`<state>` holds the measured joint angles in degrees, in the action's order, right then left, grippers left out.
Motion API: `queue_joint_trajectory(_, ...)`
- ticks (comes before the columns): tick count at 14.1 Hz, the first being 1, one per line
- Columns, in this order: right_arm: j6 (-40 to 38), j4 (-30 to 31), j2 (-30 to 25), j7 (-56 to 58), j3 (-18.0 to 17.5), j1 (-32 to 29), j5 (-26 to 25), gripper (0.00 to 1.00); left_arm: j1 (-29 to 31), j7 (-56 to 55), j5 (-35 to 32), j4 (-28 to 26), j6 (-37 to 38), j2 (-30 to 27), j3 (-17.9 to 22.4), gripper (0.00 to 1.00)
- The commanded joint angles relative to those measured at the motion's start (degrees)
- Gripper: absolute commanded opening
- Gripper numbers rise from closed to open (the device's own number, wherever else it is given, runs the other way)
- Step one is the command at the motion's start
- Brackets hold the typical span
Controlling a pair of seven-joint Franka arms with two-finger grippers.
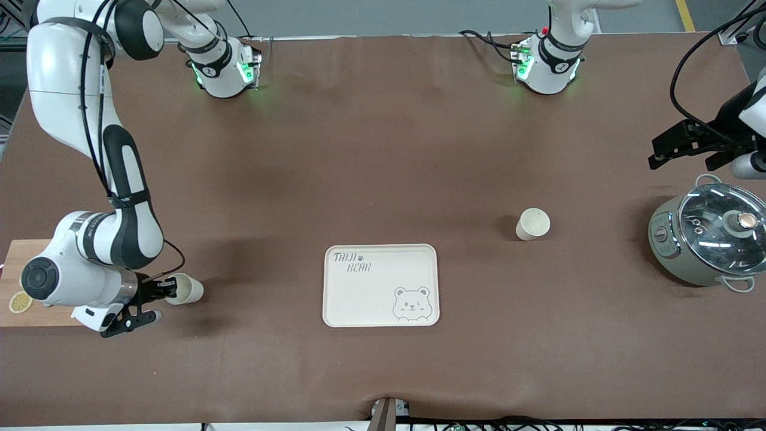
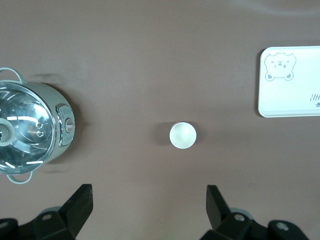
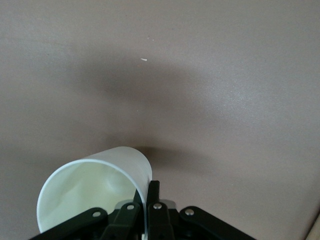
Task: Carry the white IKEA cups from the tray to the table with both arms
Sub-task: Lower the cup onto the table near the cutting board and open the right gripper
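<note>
Toward the right arm's end | right gripper [image 1: 157, 291] pinches a tilted cup [image 1: 185, 288] by its rim, above table [image 1: 383, 149] | I must level it | second cup [image 1: 532, 224] stands off tray [image 1: 381, 285] | left gripper [image 1: 688, 143] wide, waits

Even, bright overhead light casts soft shadows on the brown table [image 1: 383, 149] beside each white cup [image 1: 532, 224], while white glare streaks the pot's glass lid [image 1: 721, 221]; all views look sharp.
</note>
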<state>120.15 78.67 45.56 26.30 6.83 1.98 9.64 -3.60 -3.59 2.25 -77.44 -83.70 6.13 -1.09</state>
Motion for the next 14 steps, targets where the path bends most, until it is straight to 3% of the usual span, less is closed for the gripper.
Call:
queue_joint_trajectory(1,1.40,0.61,0.06,0.50,-0.94,-0.84,0.55,0.00,-0.01,0.95,0.65,-1.14,1.43,-0.77,0.56,1.00)
queue_joint_trajectory(3,1.57,0.61,0.15,0.50,-0.94,-0.84,0.55,0.00,-0.53,2.44,-1.88,-1.23,0.91,-0.68,-0.05,1.00)
queue_joint_trajectory(9,3.16,0.52,0.76,0.50,-0.94,-0.84,0.55,0.00,-0.71,2.54,-1.02,-3.15,-7.69,-0.42,-2.86,1.00)
queue_joint_trajectory(10,3.16,0.52,0.85,0.50,-0.94,-0.75,0.55,0.16,-0.71,2.54,-1.02,-3.59,-9.10,-0.25,-3.13,1.00)
queue_joint_trajectory(11,3.16,0.43,0.85,0.33,-0.94,-0.66,0.55,0.49,-0.80,2.36,-1.19,-3.60,-9.38,-0.07,-3.31,1.00)
queue_joint_trajectory(13,3.07,0.26,0.76,0.33,-0.94,-0.75,0.55,1.00,-0.62,2.97,-1.46,-3.60,-9.47,0.11,-3.40,1.00)
queue_joint_trajectory(14,2.98,0.08,0.67,0.41,-0.94,-0.84,0.55,1.00,-0.36,5.24,-1.46,-3.77,-9.38,0.02,-3.40,1.00)
